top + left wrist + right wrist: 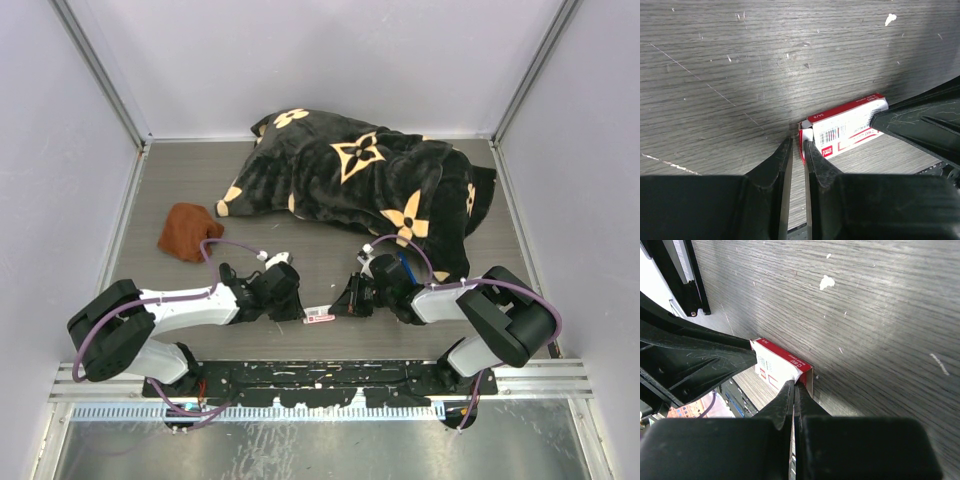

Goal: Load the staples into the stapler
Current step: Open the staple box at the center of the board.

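Left pincer (798,145) nearly together astride end flap of small white red-labelled cardboard staples box (850,125), clamp unclear; right pincer (794,388) together at opposite end. Box lower centre of top view. Black flower-patterned blanket (370,185) upper centre, crumpled brown cloth (188,232) left, both well apart.

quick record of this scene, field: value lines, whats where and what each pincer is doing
staple box: white with red label, front centre of the table, between the two pincers
left pincer: fingers narrowly apart around the box's end flap; contact unclear
right pincer: shut on the box's other end
blanket: black with tan flowers, crumpled at the back
cloth: brown, back left, apart from the arms
stapler: blue, partly hidden behind the right arm
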